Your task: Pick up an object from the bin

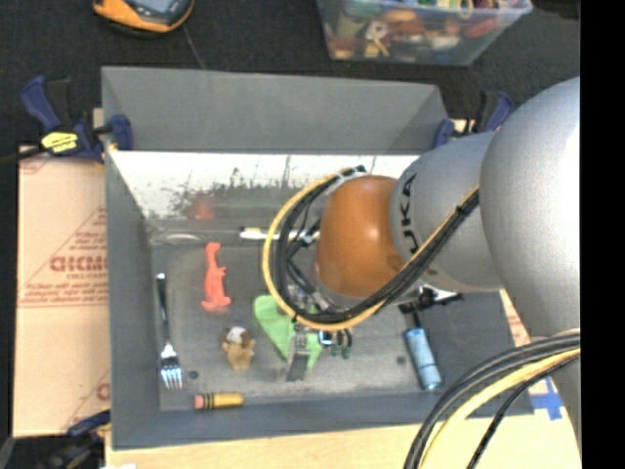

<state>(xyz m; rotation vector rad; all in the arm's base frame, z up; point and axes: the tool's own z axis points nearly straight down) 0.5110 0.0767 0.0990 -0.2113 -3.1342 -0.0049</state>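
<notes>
Camera view: gripper point(305, 348) sits at the green piece point(270, 319), lower centre of frame, near a small brown lump point(237, 348). Can't tell whether it's open or closed. Piece looks light, soft and likely floppy; I'd pinch its thicker lower edge.
</notes>
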